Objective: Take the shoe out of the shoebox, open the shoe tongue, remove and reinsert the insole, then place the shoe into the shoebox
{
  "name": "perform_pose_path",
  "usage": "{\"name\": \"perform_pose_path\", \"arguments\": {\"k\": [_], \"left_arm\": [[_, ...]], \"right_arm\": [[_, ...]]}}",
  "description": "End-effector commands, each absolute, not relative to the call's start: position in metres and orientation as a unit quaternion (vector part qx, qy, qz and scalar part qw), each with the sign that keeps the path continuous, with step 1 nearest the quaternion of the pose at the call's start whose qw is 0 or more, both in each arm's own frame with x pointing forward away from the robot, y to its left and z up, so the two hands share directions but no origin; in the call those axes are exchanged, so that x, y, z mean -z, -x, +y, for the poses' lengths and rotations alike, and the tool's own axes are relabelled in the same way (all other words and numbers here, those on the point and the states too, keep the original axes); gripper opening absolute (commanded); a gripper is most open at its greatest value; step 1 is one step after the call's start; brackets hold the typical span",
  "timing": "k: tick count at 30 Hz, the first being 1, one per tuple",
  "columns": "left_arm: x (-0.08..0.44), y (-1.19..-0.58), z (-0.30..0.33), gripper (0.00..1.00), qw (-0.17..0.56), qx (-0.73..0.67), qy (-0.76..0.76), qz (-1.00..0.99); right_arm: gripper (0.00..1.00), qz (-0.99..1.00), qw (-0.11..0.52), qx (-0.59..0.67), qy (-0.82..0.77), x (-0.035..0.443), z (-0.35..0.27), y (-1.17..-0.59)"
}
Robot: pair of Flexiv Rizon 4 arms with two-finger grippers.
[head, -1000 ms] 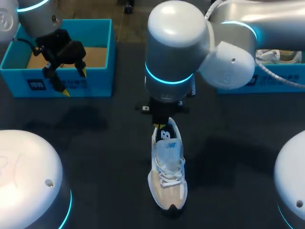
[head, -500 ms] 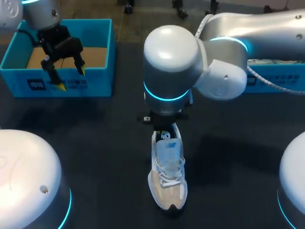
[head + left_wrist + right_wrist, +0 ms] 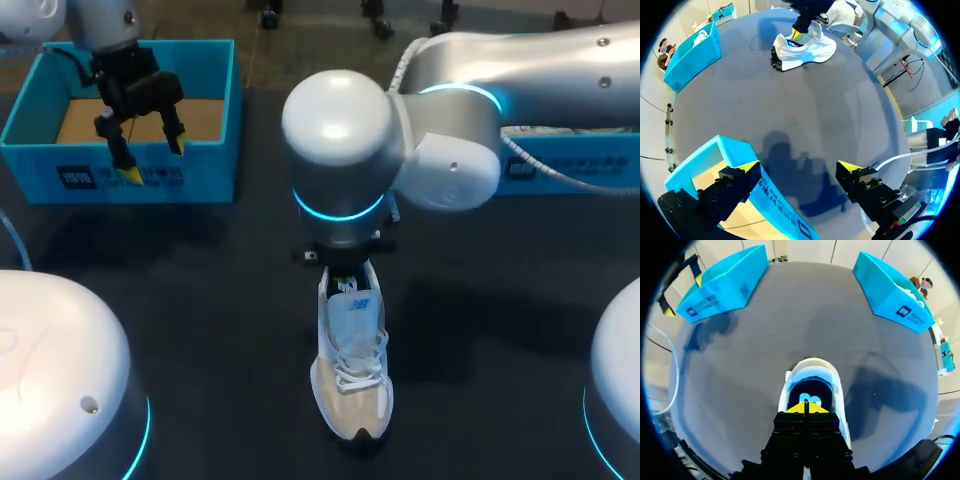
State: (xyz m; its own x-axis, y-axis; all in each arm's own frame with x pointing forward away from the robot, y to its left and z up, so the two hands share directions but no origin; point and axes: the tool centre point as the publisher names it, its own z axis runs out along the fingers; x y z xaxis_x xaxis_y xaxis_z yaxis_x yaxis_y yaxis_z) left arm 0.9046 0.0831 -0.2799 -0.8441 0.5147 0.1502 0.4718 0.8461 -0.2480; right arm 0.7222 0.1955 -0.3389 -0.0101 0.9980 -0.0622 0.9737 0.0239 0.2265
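The shoe (image 3: 352,365) lies on the bench (image 3: 200,300), toe at 6 o'clock, heel at 12 beneath the closed right end effector (image 3: 807,408). The left end effector (image 3: 153,161) hangs open over the shoebox (image 3: 215,120), at 10 o'clock.

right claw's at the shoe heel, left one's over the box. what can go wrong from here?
1. Right claw is shut at the heel of the shoe. Nothing steadies the toe, so the shoe may drag or tip over.
2. Left claw hangs open astride the shoebox front wall; lowering could hit it.
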Motion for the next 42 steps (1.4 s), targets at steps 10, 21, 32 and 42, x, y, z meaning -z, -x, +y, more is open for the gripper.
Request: {"name": "perform_pose_path", "arguments": {"k": [10, 21, 32, 42], "left_arm": [[0.28, -0.905, 0.084, 1.0, 0.106, -0.1, 0.259, -0.955], [0.28, -0.905, 0.084, 1.0, 0.106, -0.1, 0.259, -0.955], [0.28, -0.905, 0.084, 1.0, 0.106, -0.1, 0.259, -0.955], [0.28, -0.905, 0.084, 1.0, 0.106, -0.1, 0.259, -0.955]], "right_arm": [[0.0, 0.696, 0.152, 0.005, -0.702, 0.345, 0.184, -0.724], [0.0, 0.687, 0.127, 0.027, -0.715, 0.38, 0.166, -0.729], [0.0, 0.691, 0.141, 0.0, -0.709, 0.364, 0.179, -0.719], [0.0, 0.688, 0.133, 0.028, -0.713, 0.389, 0.174, -0.723]]}}
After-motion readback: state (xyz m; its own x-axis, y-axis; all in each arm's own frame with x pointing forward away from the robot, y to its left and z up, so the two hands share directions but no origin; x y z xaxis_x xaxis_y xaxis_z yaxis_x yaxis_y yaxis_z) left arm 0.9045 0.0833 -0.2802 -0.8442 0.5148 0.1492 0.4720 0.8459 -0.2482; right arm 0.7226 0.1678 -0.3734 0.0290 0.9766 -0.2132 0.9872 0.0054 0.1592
